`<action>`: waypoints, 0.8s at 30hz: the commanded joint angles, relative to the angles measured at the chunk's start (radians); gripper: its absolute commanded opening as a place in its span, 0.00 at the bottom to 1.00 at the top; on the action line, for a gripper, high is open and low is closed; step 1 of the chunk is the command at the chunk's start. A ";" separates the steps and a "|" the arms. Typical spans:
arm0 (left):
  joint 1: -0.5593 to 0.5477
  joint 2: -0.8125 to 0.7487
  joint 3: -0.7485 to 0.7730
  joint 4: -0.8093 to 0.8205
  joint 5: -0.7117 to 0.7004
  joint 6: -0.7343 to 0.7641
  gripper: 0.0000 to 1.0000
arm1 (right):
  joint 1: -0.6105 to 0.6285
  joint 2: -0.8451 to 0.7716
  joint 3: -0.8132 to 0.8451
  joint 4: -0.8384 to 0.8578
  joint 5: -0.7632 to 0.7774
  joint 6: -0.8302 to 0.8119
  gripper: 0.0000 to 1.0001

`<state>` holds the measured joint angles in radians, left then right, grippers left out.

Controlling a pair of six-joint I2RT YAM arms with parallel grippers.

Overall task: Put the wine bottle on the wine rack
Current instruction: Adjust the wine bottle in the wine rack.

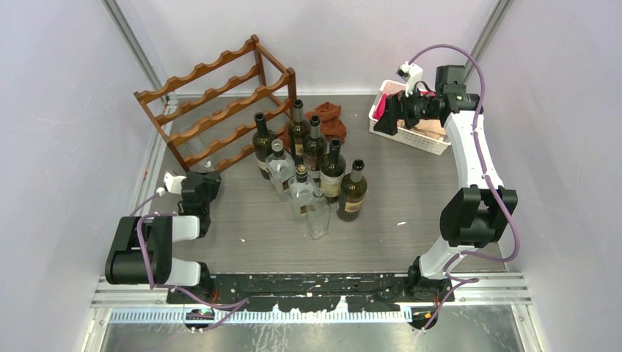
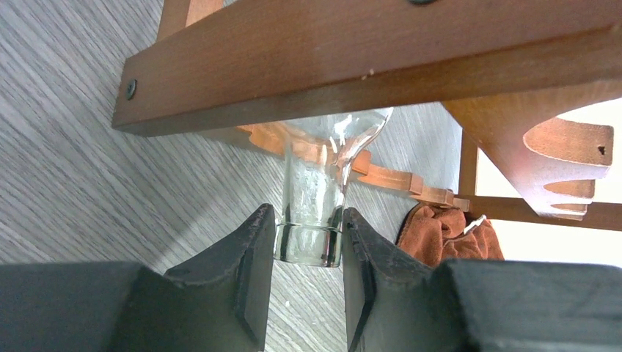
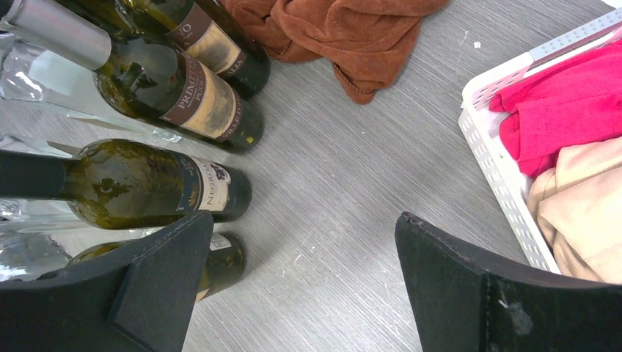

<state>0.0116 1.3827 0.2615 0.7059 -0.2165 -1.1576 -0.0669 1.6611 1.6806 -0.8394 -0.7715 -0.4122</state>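
A clear glass wine bottle (image 2: 312,198) lies with its neck toward me. Its body reaches under a rail of the dark reddish-brown wine rack (image 2: 367,59). My left gripper (image 2: 308,220) is shut on the bottle's neck at the lip, both pads touching the glass. In the top view the left gripper (image 1: 199,185) sits at the near left foot of the wine rack (image 1: 220,110), and the clear bottle hardly shows there. My right gripper (image 1: 385,117) hangs open by the white basket, and in the right wrist view the right gripper (image 3: 304,220) has only bare table between its fingers.
Several upright bottles (image 1: 308,169), dark and clear, stand mid-table right of the rack. A brown cloth (image 1: 330,121) lies behind them. A white plastic basket (image 1: 425,136) with pink and beige cloths sits back right, and the basket's rim (image 3: 499,169) is close to my right finger.
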 commanded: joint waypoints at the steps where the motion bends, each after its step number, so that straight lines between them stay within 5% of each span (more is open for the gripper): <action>1: -0.036 0.071 -0.023 -0.144 -0.074 -0.001 0.00 | -0.005 0.000 0.055 0.018 -0.020 -0.017 1.00; 24: 0.023 0.169 0.152 -0.174 -0.074 0.033 0.00 | -0.025 -0.003 0.059 0.004 -0.021 -0.025 1.00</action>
<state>-0.0063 1.5166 0.3897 0.6254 -0.2798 -1.1442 -0.0875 1.6669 1.6947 -0.8471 -0.7719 -0.4206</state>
